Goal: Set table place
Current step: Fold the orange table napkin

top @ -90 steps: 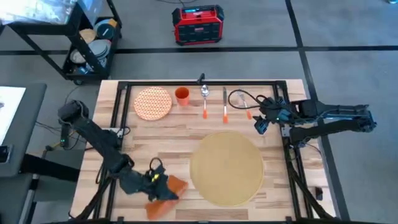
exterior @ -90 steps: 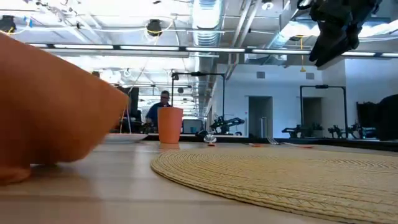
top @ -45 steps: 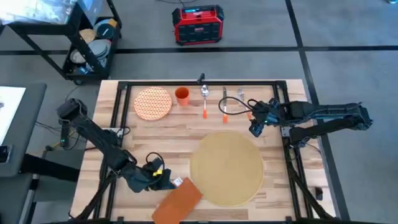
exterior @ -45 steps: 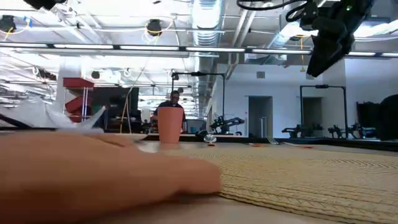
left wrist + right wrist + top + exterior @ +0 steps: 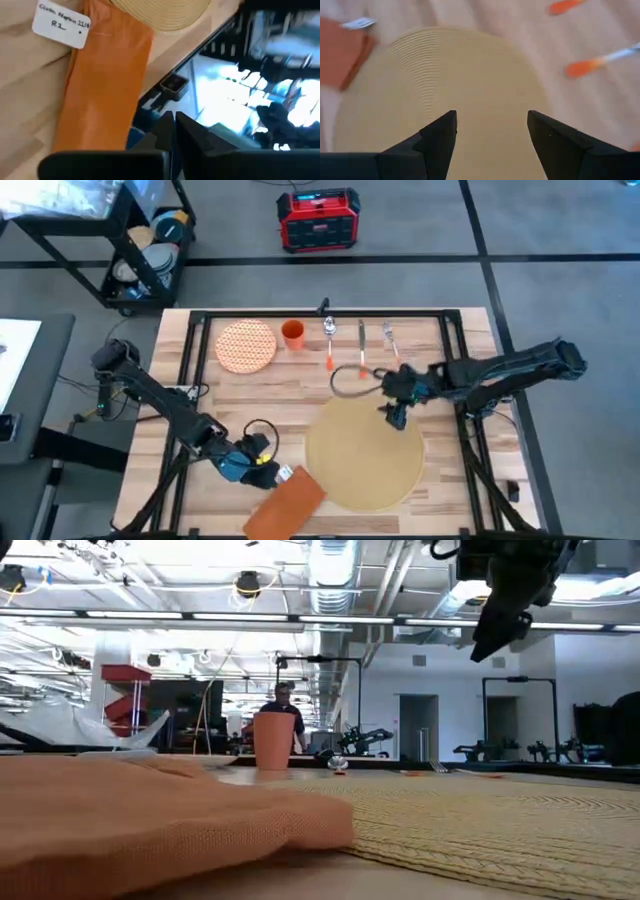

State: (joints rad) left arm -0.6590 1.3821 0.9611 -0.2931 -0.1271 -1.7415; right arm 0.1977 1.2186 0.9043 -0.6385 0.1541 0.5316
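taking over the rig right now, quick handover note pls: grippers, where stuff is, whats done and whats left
Left gripper: fingers together, holding nothing, beside the orange napkin.
Right gripper: open, empty, over the placemat far edge.
Napkin lies flat at the placemat's left, front of the table.
Plate, orange cup and cutlery sit along the far edge.
Done: napkin laid. Left: plate, cup, cutlery.
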